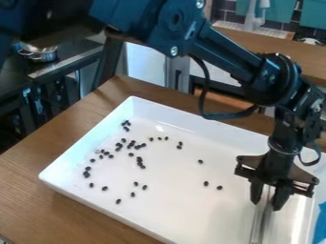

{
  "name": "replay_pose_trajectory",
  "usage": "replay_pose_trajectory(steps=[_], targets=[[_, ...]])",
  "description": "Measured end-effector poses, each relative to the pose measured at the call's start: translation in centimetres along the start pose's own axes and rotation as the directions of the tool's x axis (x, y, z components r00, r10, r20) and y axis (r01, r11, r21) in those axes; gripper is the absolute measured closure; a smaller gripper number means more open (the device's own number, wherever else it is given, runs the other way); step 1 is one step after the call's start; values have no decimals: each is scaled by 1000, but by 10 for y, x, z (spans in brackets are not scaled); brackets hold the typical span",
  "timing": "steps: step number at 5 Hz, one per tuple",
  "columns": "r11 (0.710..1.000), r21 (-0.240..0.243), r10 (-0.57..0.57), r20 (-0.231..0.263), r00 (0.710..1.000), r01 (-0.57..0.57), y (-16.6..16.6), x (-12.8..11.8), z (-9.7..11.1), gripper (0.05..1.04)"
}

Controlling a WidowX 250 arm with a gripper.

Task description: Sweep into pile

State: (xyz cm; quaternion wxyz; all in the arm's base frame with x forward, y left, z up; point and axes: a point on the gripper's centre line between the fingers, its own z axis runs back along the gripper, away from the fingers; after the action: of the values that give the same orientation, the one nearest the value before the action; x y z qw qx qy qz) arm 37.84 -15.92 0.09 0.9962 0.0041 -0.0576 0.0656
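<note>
Dark beans [206, 183] lie scattered in the white tray [181, 209], the hand [267, 205] gripping a metal tool [259, 225].

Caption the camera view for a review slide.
Robot hand gripping a slim metallic tool over a white tray of scattered dark pieces.

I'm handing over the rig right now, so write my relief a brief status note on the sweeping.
Gripper: over the right side of the tray, shut on a silver tool that points down.
Bits: black, scattered mostly over the tray's left part as seen here, a few nearer the gripper.
Done: tool in hand; some bits sit in small clumps, no single pile.
Left: sweep all the bits together.
</note>
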Motion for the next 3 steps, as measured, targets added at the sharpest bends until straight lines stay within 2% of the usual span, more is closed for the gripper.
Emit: replay_pose_trajectory(steps=[2,3], targets=[[1000,-11,-8,-41,999,8,23,9,0,730],[999,-20,29,-43,999,-30,45,18,-3,730]])
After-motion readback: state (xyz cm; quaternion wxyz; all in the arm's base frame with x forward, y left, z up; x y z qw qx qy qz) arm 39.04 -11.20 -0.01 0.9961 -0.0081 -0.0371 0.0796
